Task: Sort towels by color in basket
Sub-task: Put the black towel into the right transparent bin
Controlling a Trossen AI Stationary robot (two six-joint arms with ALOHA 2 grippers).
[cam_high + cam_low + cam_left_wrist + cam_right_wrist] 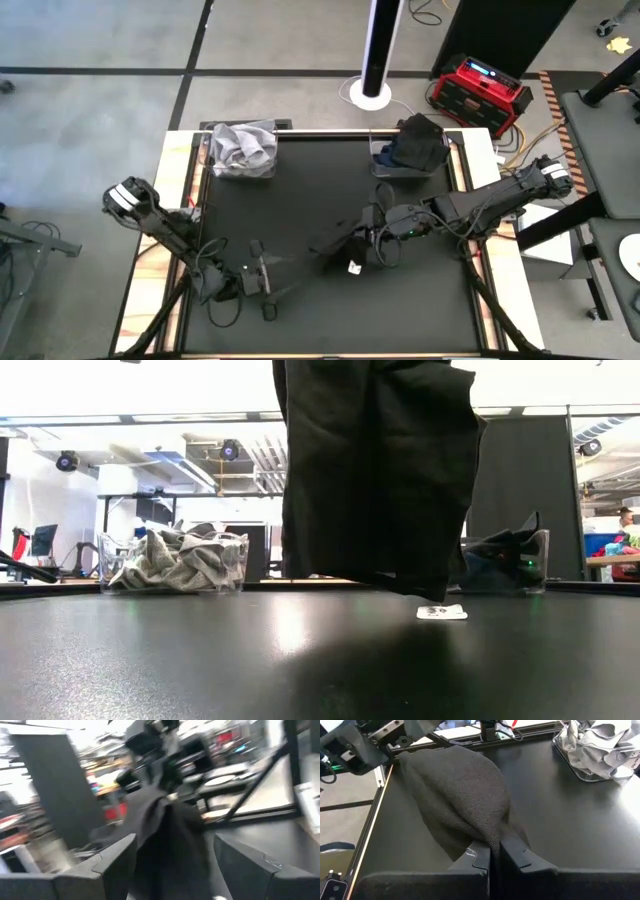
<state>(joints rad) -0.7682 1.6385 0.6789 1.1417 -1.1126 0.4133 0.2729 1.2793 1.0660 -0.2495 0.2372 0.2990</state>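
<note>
A black towel (335, 245) hangs from my shut right gripper (372, 235) over the middle of the table. It fills the centre of the low view as a dark drape (375, 470), and its white tag (441, 612) lies on the table. My left gripper (275, 275) is open and level, left of the towel and pointing toward it. The towel (170, 835) shows ahead between its fingers, which are not seen to touch it. A clear basket (243, 150) at the far left holds white and grey towels. A second basket (412, 148) at the far right holds dark ones. My right gripper pinches a bunched fold of the black towel (492, 840) between its two shut fingers. It comes from the table's right side, slanting a little downward. The cloth bulges out beyond the fingers and hangs slack below them. Its white tag (354, 267) lies on the table.
The two baskets stand along the far edge, with bare black tabletop (320, 170) between them. A red box (480, 90) and a white post (378, 50) stand on the floor beyond the table. In the low view the room behind shows desks and shelves.
</note>
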